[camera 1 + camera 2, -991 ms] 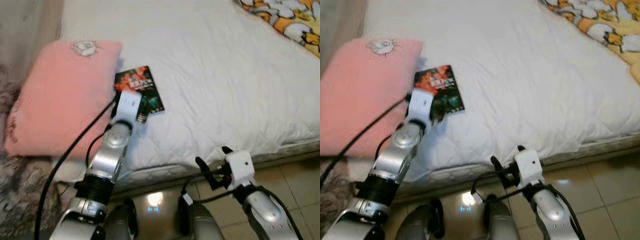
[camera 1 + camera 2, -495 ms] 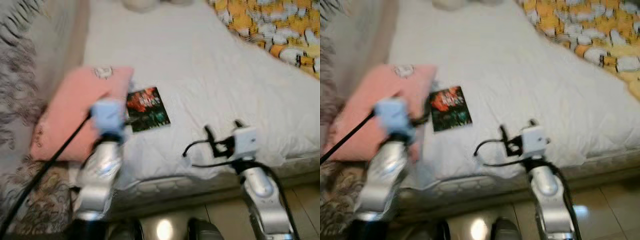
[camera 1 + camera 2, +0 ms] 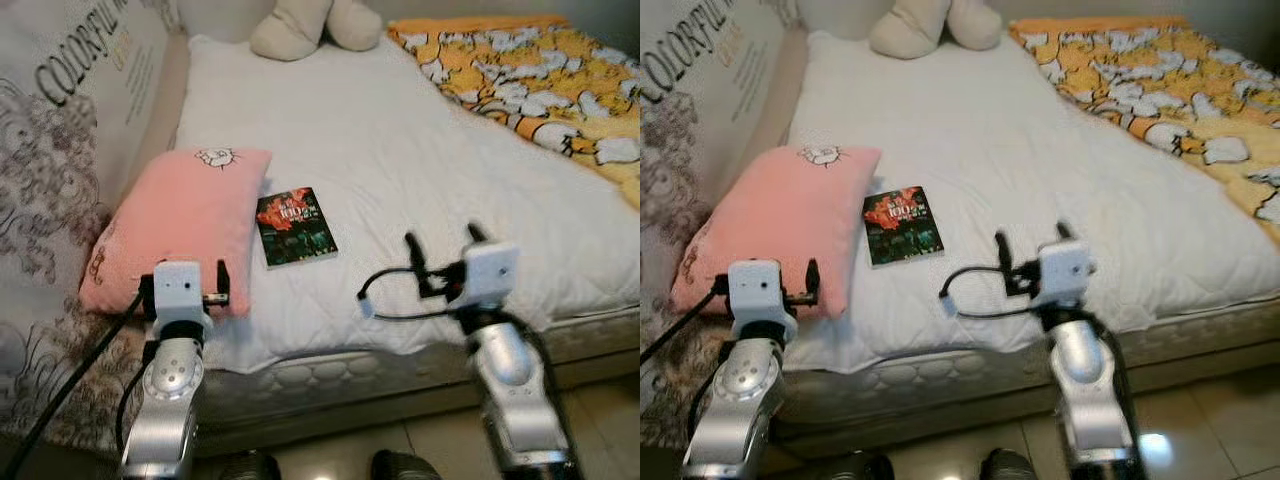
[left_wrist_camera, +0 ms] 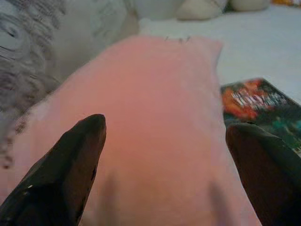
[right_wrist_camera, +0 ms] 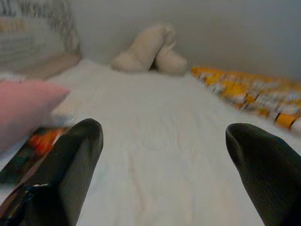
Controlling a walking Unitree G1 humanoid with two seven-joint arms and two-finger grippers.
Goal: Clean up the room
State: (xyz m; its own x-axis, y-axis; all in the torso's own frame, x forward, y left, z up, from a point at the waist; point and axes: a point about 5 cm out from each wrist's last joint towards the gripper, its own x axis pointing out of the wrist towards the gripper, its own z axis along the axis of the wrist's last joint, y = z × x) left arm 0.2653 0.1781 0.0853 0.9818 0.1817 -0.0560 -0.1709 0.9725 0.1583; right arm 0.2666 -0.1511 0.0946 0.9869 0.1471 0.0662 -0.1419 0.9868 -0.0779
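White bed (image 3: 420,150) — book (image 3: 294,226) beside pink pillow (image 3: 180,225); both grippers' fingers spread, empty.

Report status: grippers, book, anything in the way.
Left gripper open, low over the pink pillow. Right gripper open above the white mattress. Book flat beside the pillow, ungrasped. Nothing on the book.

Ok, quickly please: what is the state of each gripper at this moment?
Left gripper: open, holding nothing, over the pink pillow.
Right gripper: open, holding nothing, above the white mattress.
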